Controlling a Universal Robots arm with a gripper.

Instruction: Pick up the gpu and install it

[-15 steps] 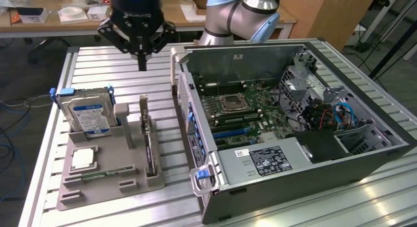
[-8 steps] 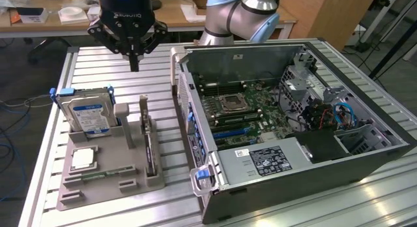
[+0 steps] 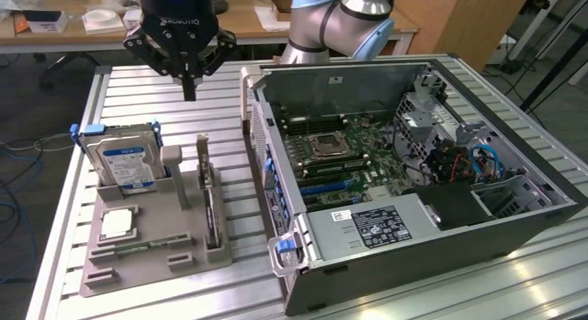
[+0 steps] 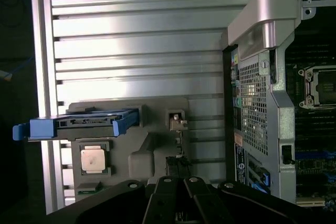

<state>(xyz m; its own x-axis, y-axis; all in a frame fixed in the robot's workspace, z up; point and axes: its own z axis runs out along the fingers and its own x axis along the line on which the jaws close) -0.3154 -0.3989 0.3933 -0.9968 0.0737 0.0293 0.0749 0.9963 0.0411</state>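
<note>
The gpu (image 3: 209, 193) stands on its edge in a slot of the grey holder (image 3: 151, 254), beside the open computer case (image 3: 478, 241); its silver end bracket points toward the back of the table. In the wrist view the gpu (image 4: 176, 123) appears edge-on, just ahead of my fingers. My gripper (image 3: 189, 89) hangs above the holder, well above and apart from the card. It is shut with nothing between its fingers. In the wrist view the gripper (image 4: 178, 203) is dark, with its fingers pressed together.
A blue-labelled hard drive (image 3: 129, 165) in a blue caddy stands upright in the holder, and a silver CPU chip (image 3: 118, 225) lies flat in front of it. The motherboard (image 3: 349, 155) is exposed inside the case. Desks with clutter stand behind the table.
</note>
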